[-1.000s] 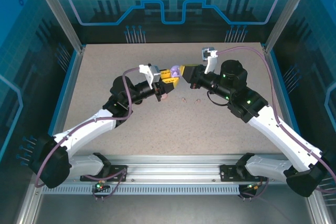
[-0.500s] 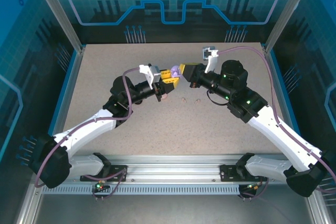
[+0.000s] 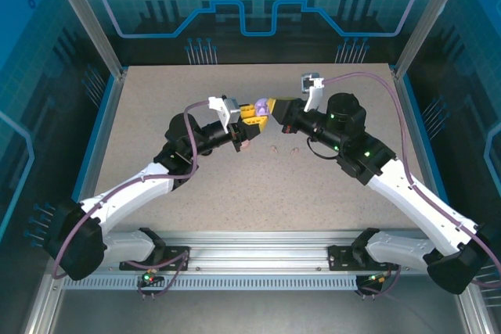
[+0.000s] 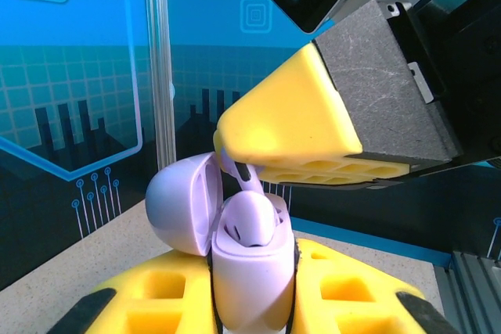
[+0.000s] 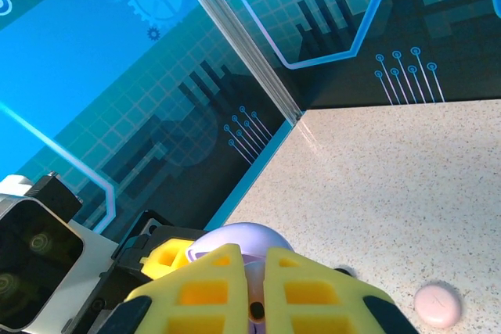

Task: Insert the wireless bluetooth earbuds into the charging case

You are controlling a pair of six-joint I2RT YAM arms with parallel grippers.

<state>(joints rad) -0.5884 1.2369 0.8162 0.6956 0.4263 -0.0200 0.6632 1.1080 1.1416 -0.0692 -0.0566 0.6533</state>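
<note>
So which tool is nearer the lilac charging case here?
Left. The left tool is shut on the lilac charging case, gripping its body with the lid open. The right tool sits just above the case's opening, pinching a lilac earbud by the stem.

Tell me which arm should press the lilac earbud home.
Right. The right gripper pinches the lilac earbud by its stem over the open lilac case; the left gripper is busy clamping that case.

Right gripper (image 3: 270, 105) crowds lilac case (image 4: 250, 271) mouth (far table (image 3: 172, 87) free).
</note>
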